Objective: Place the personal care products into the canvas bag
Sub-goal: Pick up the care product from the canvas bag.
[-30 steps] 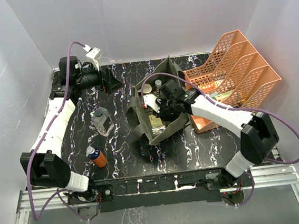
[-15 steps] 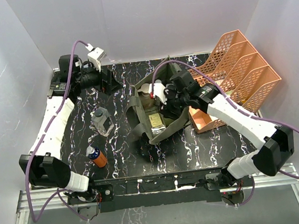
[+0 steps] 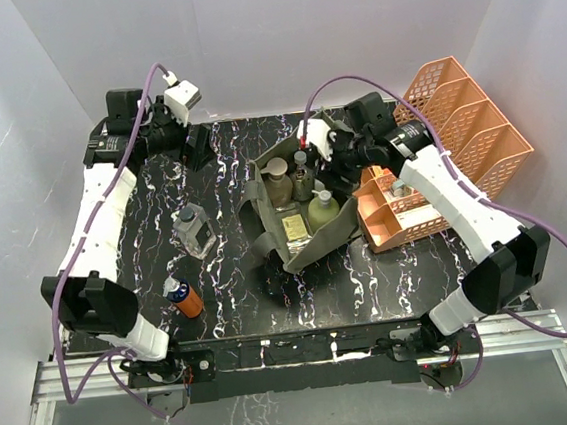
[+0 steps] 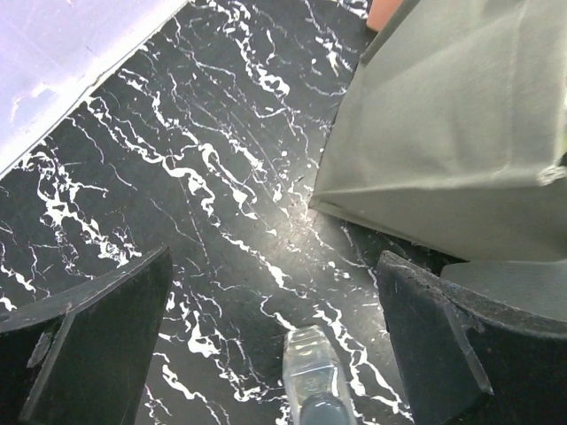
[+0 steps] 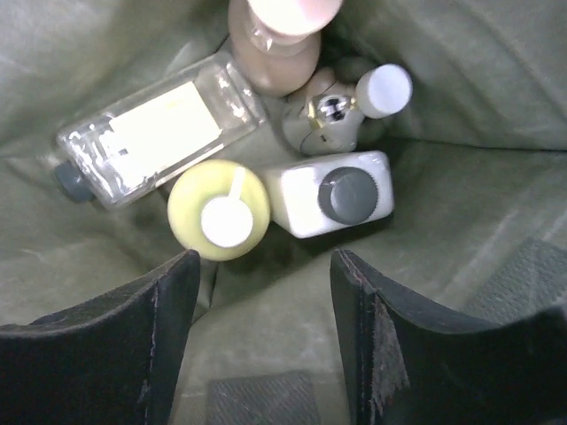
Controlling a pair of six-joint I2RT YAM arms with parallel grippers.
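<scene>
Seen from the right wrist, looking down into the canvas bag [image 5: 461, 80], the tan bottle [image 5: 279, 40] is cut off by the top edge. The small white-capped bottle [image 5: 354, 102] wedged beside it is hard to make out. From the left wrist only the top of the clear bottle [image 4: 310, 363] shows, cropped at the bottom edge. What lies in the orange tray organizer [image 3: 457, 135] is too small to tell. The bag is soft, creased olive cloth, standing open in the middle of the glossy black marbled tabletop [image 3: 241, 297]. Inside it, a flat clear labelled bottle [image 5: 151, 137] lies on its side, and a round pale yellow bottle [image 5: 221, 208] touches a squarish white bottle [image 5: 332, 195]. The clear bottle and the orange bottle [image 3: 183, 295] stand outside on open tabletop left of the bag, apart from each other. The right jaws hang over the bag's mouth, spread and empty. The left jaws, near the far-left corner, gape wide with nothing between them.
</scene>
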